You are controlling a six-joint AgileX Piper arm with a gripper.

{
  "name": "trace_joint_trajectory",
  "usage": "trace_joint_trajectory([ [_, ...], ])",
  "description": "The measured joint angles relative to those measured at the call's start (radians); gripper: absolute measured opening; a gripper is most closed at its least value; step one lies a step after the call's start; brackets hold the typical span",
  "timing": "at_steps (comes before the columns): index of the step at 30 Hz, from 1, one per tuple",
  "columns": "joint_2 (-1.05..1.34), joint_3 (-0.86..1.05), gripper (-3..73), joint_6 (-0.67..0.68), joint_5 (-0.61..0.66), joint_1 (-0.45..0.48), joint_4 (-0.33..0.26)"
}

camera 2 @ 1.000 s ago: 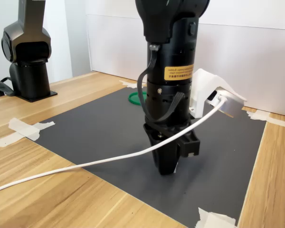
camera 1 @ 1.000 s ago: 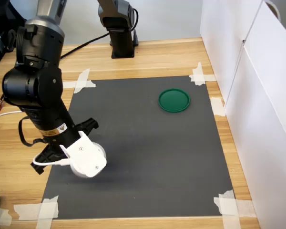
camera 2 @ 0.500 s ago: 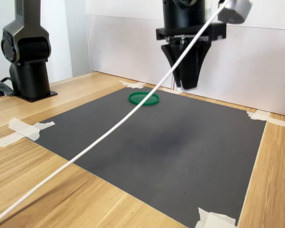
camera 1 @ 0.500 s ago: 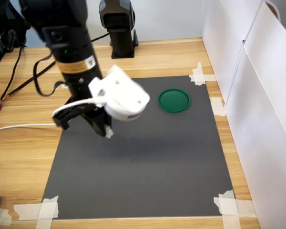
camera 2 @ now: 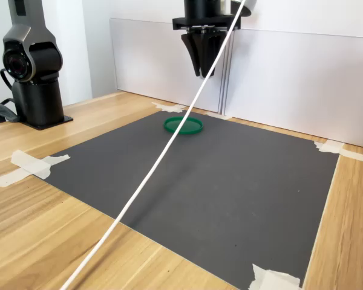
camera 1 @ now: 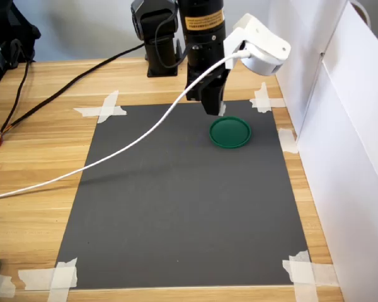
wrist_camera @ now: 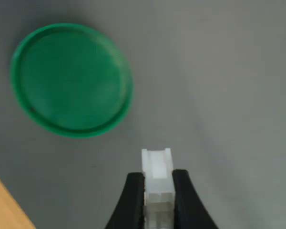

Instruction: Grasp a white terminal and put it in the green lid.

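The green lid [camera 1: 230, 132] lies flat on the black mat, toward the mat's far right corner in the first exterior view. My gripper [camera 1: 214, 111] hangs in the air pointing down, just left of and behind the lid there. In the wrist view the two black fingers [wrist_camera: 133, 200] are shut on the white terminal [wrist_camera: 157, 172], a small blocky piece sticking out past the fingertips, with the green lid [wrist_camera: 71, 78] off to one side over the mat. In the second exterior view the gripper [camera 2: 202, 71] is well above the green lid [camera 2: 183, 125].
The black mat [camera 1: 189, 207] is taped to a wooden table at its corners [camera 1: 104, 108]. White panels [camera 1: 340, 126] wall off the first exterior view's right. A second arm's base [camera 1: 159, 38] stands at the back. A white cable [camera 1: 113, 154] trails from the wrist across the mat.
The arm rose from the mat's near left corner and swung across to the far right, carrying the white terminal, ending beside and above the green lid.
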State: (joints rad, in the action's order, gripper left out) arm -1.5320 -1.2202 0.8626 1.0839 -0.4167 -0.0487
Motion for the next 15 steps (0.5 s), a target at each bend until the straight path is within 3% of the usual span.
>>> trace_joint_trajectory([
  [8,0.032,0.182,8.3,-0.064,-0.135,-0.099,0.049],
  [15,0.033,0.255,8.3,-0.087,-0.244,-0.148,0.049],
])
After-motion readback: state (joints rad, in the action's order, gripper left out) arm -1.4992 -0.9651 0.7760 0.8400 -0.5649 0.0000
